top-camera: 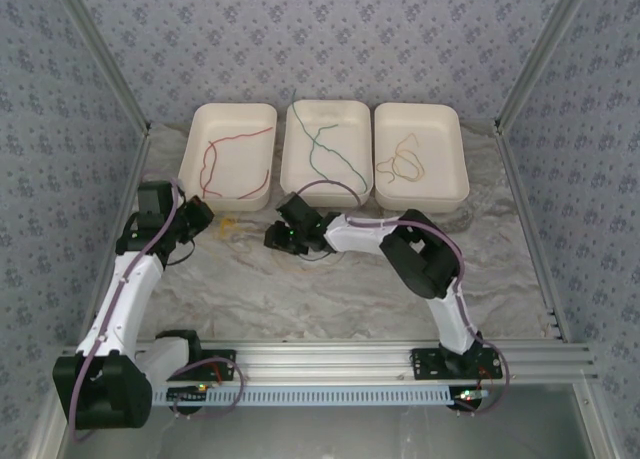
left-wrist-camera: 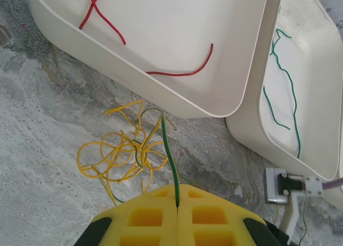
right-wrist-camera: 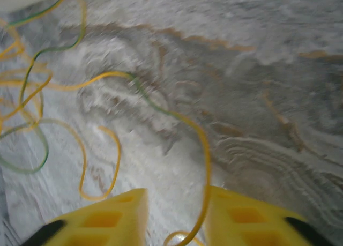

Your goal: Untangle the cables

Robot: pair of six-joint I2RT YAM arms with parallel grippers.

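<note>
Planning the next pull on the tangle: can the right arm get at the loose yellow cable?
Probably yes. The right gripper hangs low over the table, jaws apart, with a yellow cable strand running between its fingers; nothing blocks it.

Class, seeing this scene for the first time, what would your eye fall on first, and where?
At the far edge of the table, the white left tray holds a red wire, the middle tray a green wire, the right tray a yellow wire. Before the left tray lies a yellow-green tangle; the left hand is shut on a green strand, and a yellow strand runs between the parted fingers of the right hand.
</note>
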